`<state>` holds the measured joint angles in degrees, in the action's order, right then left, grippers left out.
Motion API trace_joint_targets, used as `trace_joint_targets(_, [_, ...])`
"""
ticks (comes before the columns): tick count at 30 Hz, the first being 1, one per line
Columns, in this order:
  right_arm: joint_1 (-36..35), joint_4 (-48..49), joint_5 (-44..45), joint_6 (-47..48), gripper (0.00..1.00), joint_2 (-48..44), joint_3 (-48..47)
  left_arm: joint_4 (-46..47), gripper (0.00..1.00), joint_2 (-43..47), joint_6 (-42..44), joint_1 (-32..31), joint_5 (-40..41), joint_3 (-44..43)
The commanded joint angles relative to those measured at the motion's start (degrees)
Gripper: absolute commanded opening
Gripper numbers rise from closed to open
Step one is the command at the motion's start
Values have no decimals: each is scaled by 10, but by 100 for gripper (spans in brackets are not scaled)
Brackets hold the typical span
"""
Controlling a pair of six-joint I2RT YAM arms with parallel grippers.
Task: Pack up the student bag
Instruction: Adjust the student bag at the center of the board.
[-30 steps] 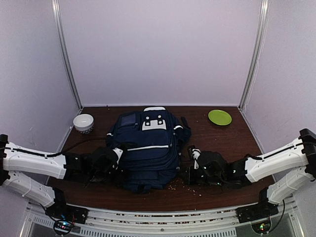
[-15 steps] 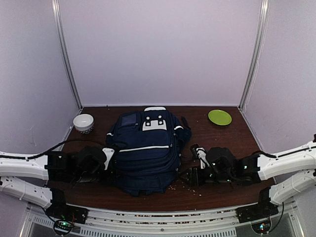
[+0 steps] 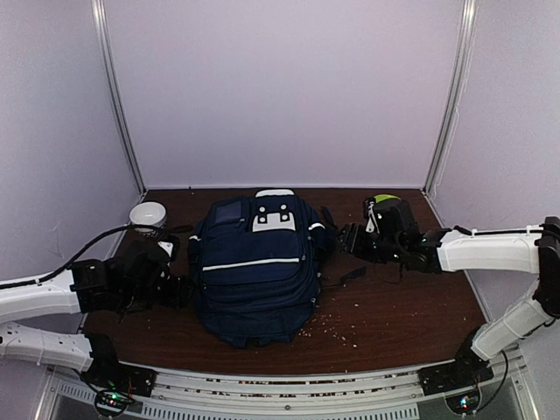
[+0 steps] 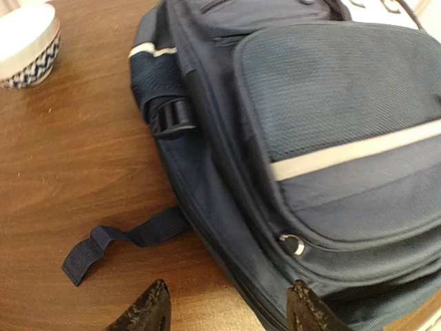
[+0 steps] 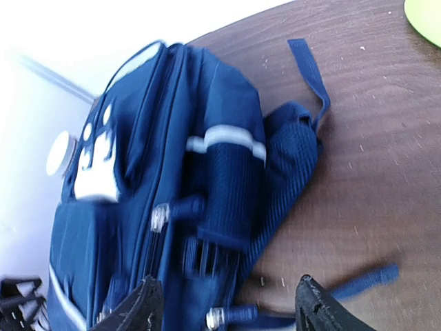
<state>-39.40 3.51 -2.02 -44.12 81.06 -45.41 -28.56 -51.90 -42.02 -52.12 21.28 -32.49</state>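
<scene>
While the left gripper (image 4: 227, 312) and right gripper (image 5: 227, 305) hung open and empty, I judged the student bag (image 3: 255, 262) soft and saggy, best pinched by its loose strap (image 4: 131, 236).

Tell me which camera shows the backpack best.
Top external. The backpack sits whole in frame, front face up, with nothing covering it. The left wrist view shows only one side of it close up, cropped at the top, right and bottom edges. The right wrist view shows the opposite side, blurred and cut off at the bottom.
</scene>
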Motion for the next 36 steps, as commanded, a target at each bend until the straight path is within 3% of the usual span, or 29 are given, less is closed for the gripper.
trace_joint_targets(1, [36,82,-40,-40,65,80,-56,60,98,-4,-50,16,4,15])
trace_joint_targets(11, [57,47,-123,-63,57,257,-204,127,97,-35,-105,27,-53,67])
trace_joint_targets(13, [58,50,-123,-61,46,263,-201,146,96,-57,-95,28,-68,62])
trace_joint_targets(16, [60,57,-111,-54,13,253,-175,193,91,-99,-75,31,-102,51])
trace_joint_targets(18, [61,62,-100,-51,0,233,-150,217,87,-136,-61,37,-123,32])
trace_joint_targets(29, [34,97,-59,-52,0,58,47,282,51,-370,-8,109,-199,-138])
trace_joint_targets(36, [-37,193,-49,-141,0,51,139,278,36,-466,20,147,-195,-275])
